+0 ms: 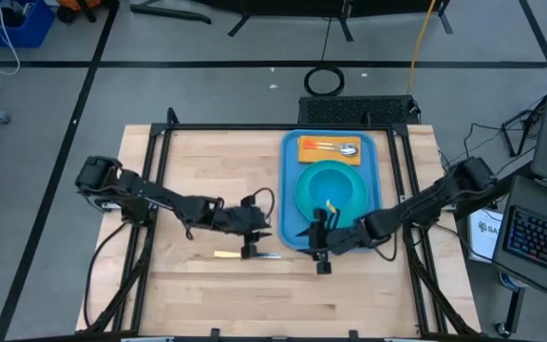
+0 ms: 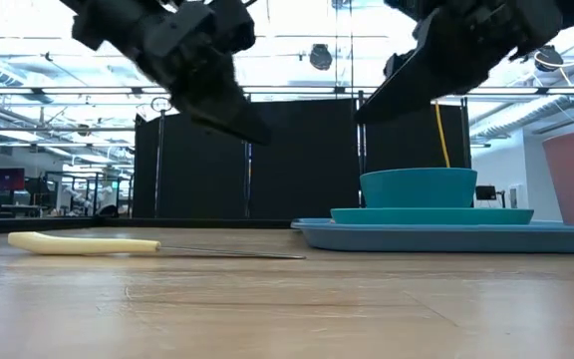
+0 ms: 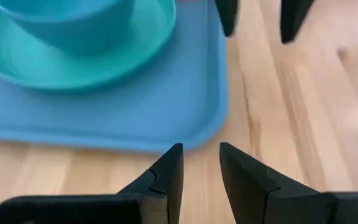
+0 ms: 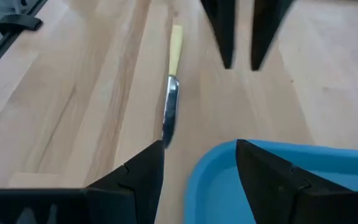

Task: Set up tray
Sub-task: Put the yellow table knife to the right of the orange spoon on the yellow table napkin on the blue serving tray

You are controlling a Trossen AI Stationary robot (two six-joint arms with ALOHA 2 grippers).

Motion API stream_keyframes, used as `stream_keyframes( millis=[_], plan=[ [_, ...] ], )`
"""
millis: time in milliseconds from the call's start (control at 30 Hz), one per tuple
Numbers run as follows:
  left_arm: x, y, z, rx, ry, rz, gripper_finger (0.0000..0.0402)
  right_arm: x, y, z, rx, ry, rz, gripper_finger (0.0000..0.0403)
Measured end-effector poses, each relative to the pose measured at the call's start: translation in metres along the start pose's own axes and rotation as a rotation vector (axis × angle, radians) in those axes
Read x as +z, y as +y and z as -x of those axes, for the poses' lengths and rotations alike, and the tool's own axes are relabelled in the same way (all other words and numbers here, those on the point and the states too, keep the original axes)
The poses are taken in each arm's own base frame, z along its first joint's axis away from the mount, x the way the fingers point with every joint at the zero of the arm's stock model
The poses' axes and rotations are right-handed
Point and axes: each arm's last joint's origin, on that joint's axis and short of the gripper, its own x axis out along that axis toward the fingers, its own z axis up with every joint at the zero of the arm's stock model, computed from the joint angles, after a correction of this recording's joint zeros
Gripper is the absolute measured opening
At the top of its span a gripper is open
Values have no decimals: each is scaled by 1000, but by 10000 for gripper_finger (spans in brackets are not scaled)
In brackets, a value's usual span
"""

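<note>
One knife (image 1: 245, 255) lies on the tabletop (image 1: 198, 294), just left of the tray (image 1: 291, 228). Left tool (image 1: 251, 249) hangs over it, released and empty; right tool (image 1: 322, 261), partly open, hovers at the tray's near corner. Advised: descend squarely astride the handle before clenching.

Bare wooden tabletop (image 1: 198, 171) lies open left of the blue tray (image 1: 291, 204), broken only by a yellow-handled knife (image 1: 245, 254) lying flat near the tray's near-left corner. Above that corner hang the left gripper (image 1: 254, 239) and right gripper (image 1: 319, 249), crowding the approach.
</note>
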Motion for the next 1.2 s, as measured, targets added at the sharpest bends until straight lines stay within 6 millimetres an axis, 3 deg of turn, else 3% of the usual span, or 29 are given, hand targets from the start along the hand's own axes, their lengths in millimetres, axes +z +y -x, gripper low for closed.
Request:
stream_keyframes(
  millis=[367,600,900,1200],
  plan=[
    [-38,-40,15,176,211,-29,108,-23,15,-41,11,-1,4,187],
    [-53,-63,26,132,279,13,108,-34,19,-54,11,6,2,187],
    [-65,-71,33,171,342,42,108,-32,7,-65,-26,20,33,187],
    [-71,-73,36,145,417,105,108,-34,10,-84,8,55,32,187]
  ],
)
